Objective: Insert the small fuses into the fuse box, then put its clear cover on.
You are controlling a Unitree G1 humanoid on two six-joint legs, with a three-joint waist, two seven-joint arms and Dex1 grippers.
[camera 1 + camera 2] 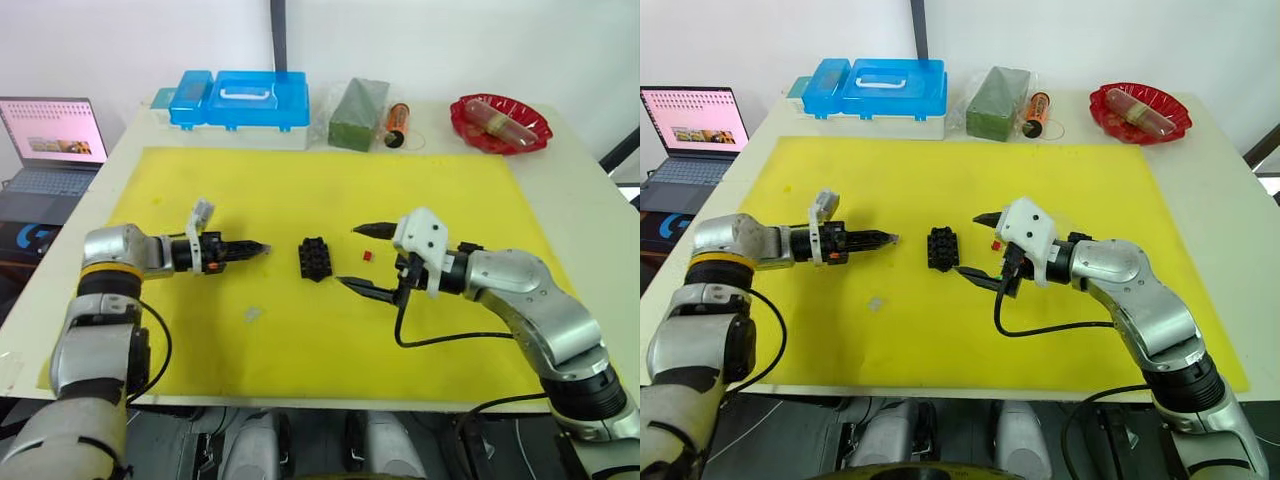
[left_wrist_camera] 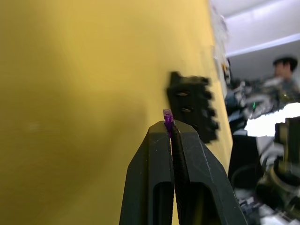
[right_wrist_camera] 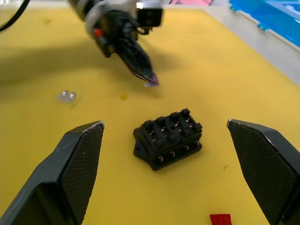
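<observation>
The black fuse box [image 1: 314,258] lies in the middle of the yellow mat [image 1: 300,340], its slots facing up [image 3: 168,138]. My left gripper [image 1: 262,247] hovers just left of it, shut on a tiny purplish-pink fuse [image 2: 167,114] at its tips [image 3: 152,81]. My right gripper [image 1: 347,256] stands open just right of the box, one finger on each side of it in the right wrist view. A red fuse [image 1: 368,255] lies on the mat between those fingers. A small pale see-through piece [image 1: 253,314] lies nearer the front; I cannot tell whether it is a fuse or the clear cover.
Along the table's back edge stand a blue plastic case [image 1: 240,98], a green block [image 1: 358,113], an orange cylinder [image 1: 397,124] and a red tray [image 1: 500,122]. A laptop [image 1: 50,135] sits off the table's left side.
</observation>
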